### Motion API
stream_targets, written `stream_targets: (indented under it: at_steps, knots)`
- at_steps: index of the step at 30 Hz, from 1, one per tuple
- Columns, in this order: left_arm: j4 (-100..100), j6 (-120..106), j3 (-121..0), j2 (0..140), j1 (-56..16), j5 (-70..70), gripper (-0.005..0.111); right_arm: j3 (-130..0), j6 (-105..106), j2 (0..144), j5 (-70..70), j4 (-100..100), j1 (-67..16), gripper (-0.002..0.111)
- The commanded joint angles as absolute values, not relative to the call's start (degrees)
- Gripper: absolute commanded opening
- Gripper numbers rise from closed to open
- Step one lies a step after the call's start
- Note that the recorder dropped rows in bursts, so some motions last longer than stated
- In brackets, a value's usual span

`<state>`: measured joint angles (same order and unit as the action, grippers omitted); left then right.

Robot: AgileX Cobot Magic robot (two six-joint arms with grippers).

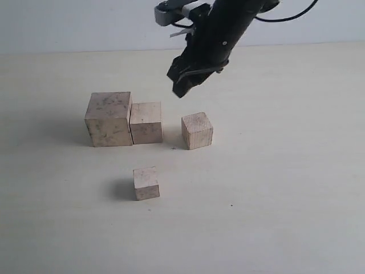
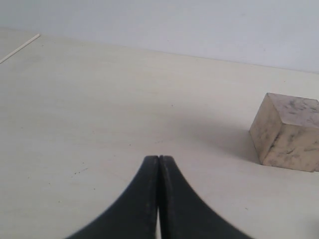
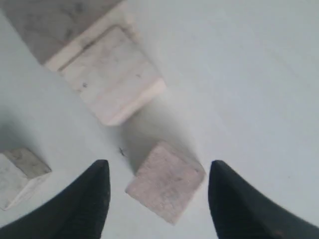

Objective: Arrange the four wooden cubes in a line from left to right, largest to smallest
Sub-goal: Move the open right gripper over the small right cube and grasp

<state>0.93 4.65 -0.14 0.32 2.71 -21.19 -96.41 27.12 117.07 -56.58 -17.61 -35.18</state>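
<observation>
Four pale wooden cubes stand on the table. The largest cube [image 1: 109,119] is at the left, with the second-largest cube [image 1: 146,122] touching its right side. A third cube [image 1: 197,130] sits apart to the right, turned slightly. The smallest cube [image 1: 146,182] stands alone nearer the front. My right gripper [image 1: 183,81] hangs open above and behind the third cube [image 3: 166,180], which shows between its fingertips [image 3: 102,172] from above, untouched. My left gripper [image 2: 159,160] is shut and empty, high over bare table, with the largest cube [image 2: 287,131] off to one side.
The table top [image 1: 274,188] is pale wood and bare apart from the cubes. The black right arm [image 1: 228,28] reaches in from the upper right. A pale wall runs behind the table's far edge.
</observation>
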Motion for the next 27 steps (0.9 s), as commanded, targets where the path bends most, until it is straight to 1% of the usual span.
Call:
stream_targets:
  at_steps: [1, 5, 9, 11, 14, 22, 27]
  knots:
    - [1.3, 4.8, 0.0, 0.0, 2.8, -20.6, 0.0, -96.3, 9.1, 113.3, -61.3, -8.8, -35.0, 0.054]
    - [1.3, 4.8, 0.0, 0.0, 2.8, -20.6, 0.0, -96.1, 6.0, 114.2, -62.6, -9.0, -35.0, 0.061]
    - [1.3, 4.8, 0.0, 0.0, 2.8, -20.6, 0.0, -95.1, 5.9, 116.3, -59.6, -9.0, -35.0, 0.074]
    - [1.3, 4.8, 0.0, 0.0, 2.8, -20.6, 0.0, -95.1, 4.9, 117.6, -59.5, -9.0, -35.0, 0.078]
    - [1.3, 4.8, 0.0, 0.0, 2.8, -20.6, 0.0, -95.1, 4.3, 119.4, -59.4, -9.6, -35.0, 0.08]
    - [1.3, 4.8, 0.0, 0.0, 2.8, -20.6, 0.0, -95.1, 4.9, 123.4, -59.6, -16.4, -35.0, 0.08]
    - [1.3, 4.8, 0.0, 0.0, 2.8, -20.6, 0.0, -95.1, 4.8, 124.9, -60.0, -16.6, -35.3, 0.08]
